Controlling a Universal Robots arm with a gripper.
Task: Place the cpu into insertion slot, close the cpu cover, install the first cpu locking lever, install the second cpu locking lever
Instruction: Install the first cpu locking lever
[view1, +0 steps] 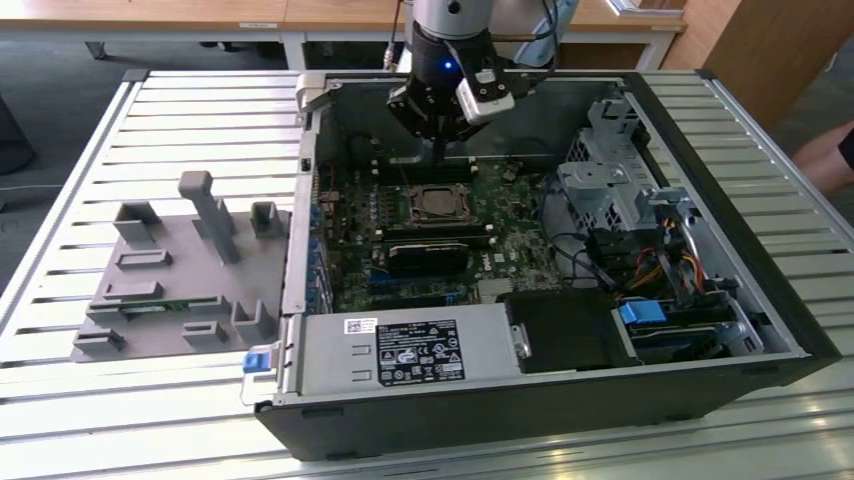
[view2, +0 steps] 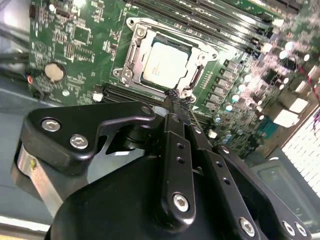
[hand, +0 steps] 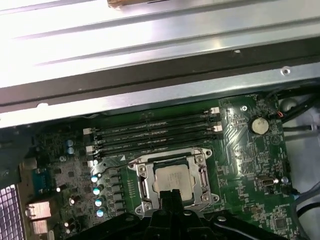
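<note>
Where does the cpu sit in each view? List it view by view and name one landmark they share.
Exterior view: the cpu lies mid-board inside the open computer case.
Second wrist view: the cpu lies just past the gripper.
First wrist view: the cpu lies just past the gripper, near the memory slots.
Shared landmark: the cpu cover, the silvery frame around the chip.

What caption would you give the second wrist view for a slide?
Gripper beside the insertion slot on the green motherboard, cpu seated inside and the cpu cover lying flat around it.
</note>
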